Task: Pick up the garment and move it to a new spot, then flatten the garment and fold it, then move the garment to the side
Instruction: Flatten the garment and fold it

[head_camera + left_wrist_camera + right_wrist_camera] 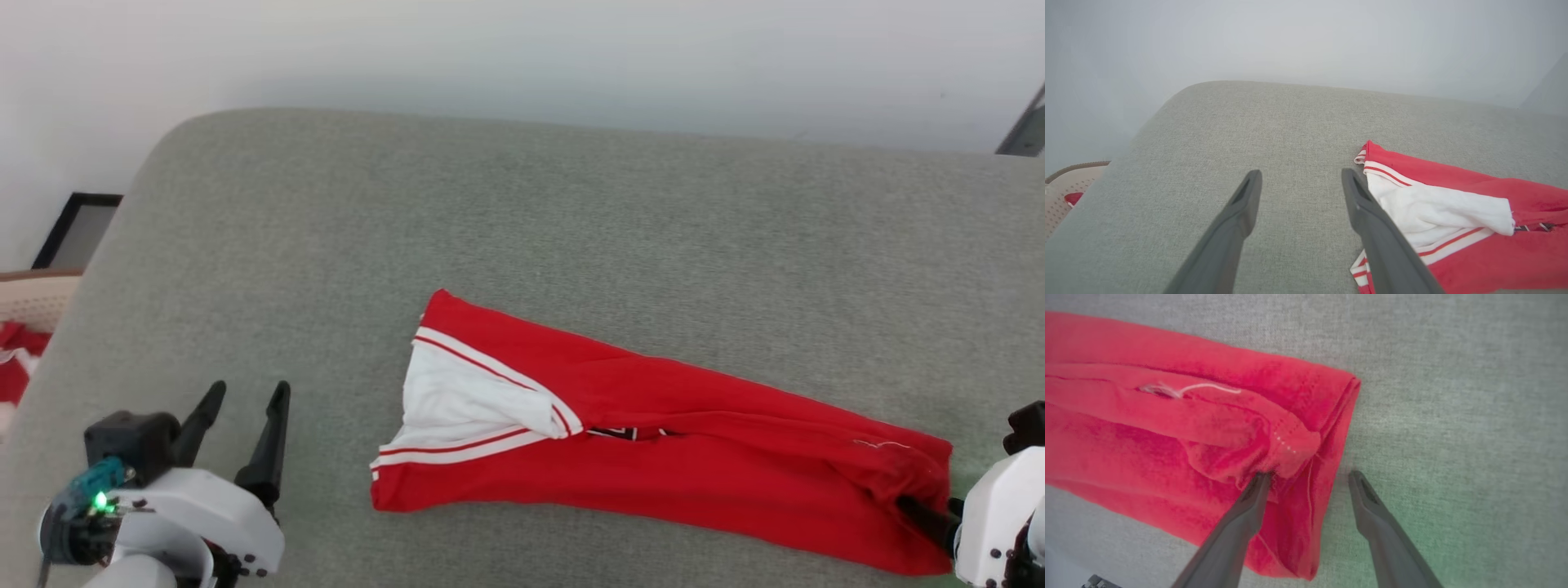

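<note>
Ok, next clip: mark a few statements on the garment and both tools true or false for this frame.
1. The garment lies folded into a long strip on the grey cushion. True.
2. The left tool is shut on the garment. False: it is open, beside the garment, holding nothing.
3. The right tool is open at the garment's red end. True.
4. The garment hangs above the cushion. False: it rests on it.

The grey bench (pixel 571 204) lay open across its far half and near left, while the garment (pixel 694 441) spanned the near middle to right.
</note>
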